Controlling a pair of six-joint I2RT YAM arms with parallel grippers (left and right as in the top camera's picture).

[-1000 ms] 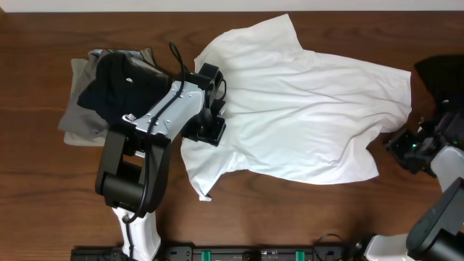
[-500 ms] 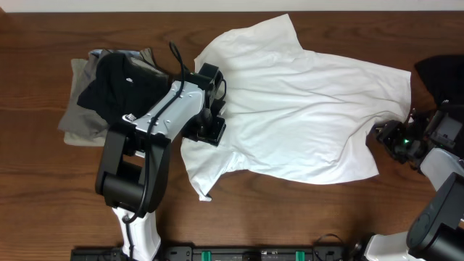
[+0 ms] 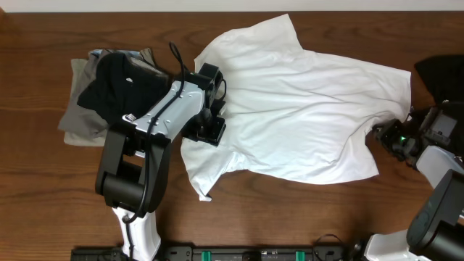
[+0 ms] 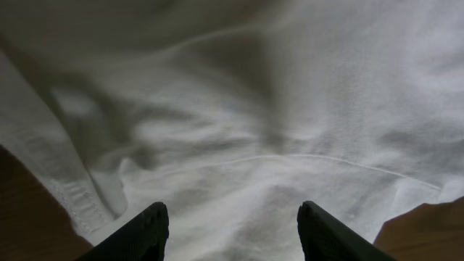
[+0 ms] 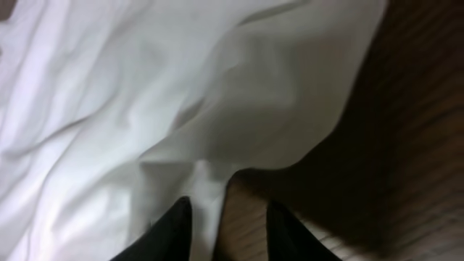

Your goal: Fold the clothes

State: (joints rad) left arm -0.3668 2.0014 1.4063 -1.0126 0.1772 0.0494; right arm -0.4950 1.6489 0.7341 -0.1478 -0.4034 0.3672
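The white T-shirt (image 3: 297, 109) lies spread and wrinkled across the middle of the table. My left gripper (image 3: 207, 132) sits on the shirt's left edge. In the left wrist view the gripper (image 4: 232, 217) is partly open, with white fabric (image 4: 239, 123) under and between the fingers. My right gripper (image 3: 382, 137) is at the shirt's lower right edge. In the right wrist view the gripper (image 5: 228, 217) is open, with a narrow strip of the shirt's edge (image 5: 210, 196) between its fingers, low over the wood.
A pile of black, grey and khaki garments (image 3: 109, 90) lies at the left, just behind my left arm. Another black garment (image 3: 442, 72) lies at the far right edge. Bare brown table (image 3: 290, 210) runs along the front.
My right gripper has moved left, from off the shirt onto its lower right edge. The left arm and the shirt have not moved.
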